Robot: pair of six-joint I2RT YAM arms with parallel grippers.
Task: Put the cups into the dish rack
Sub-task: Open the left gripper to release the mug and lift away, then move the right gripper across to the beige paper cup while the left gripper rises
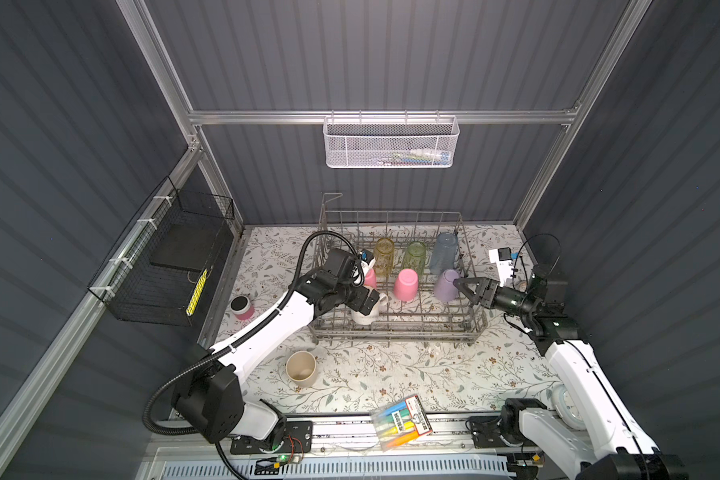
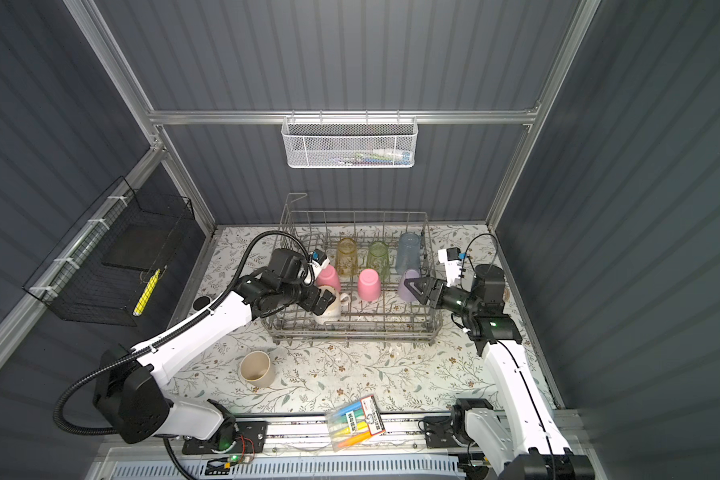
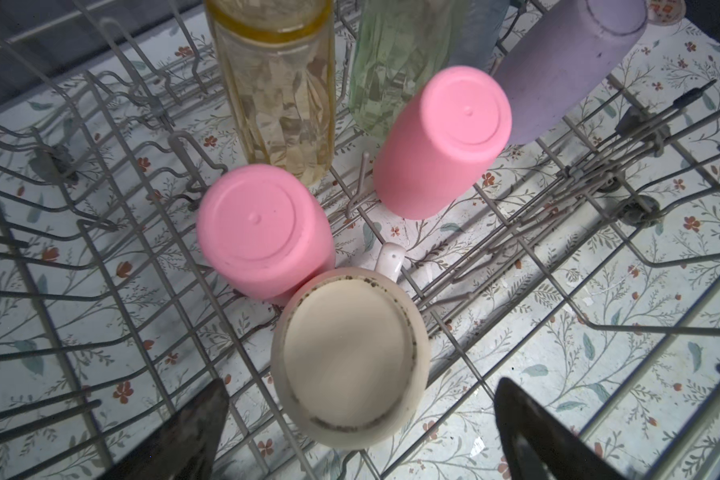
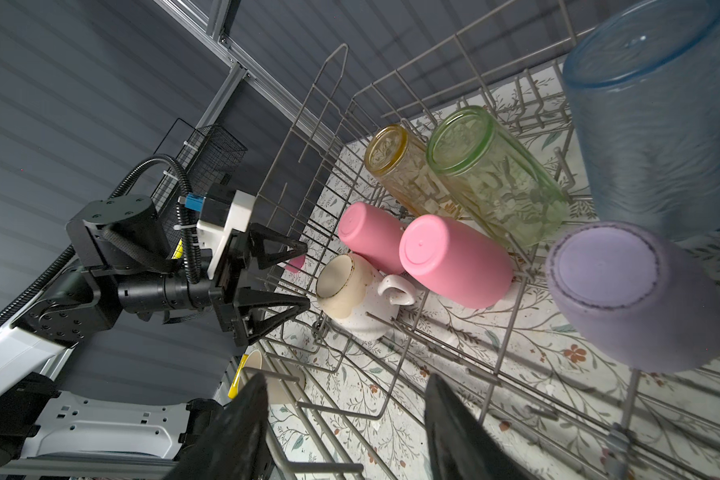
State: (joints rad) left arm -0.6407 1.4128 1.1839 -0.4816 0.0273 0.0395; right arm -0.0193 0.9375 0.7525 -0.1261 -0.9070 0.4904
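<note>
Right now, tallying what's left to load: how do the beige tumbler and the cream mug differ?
The beige tumbler stands mouth up outside the dish rack; the cream mug sits bottom up inside it. The mug has a handle; the tumbler has none. Both are pale.

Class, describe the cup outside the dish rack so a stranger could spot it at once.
Find the wire dish rack on the floral table. Before its near left corner stands a beige tumbler. It alone is mouth-up; the other cups sit inside.
</note>
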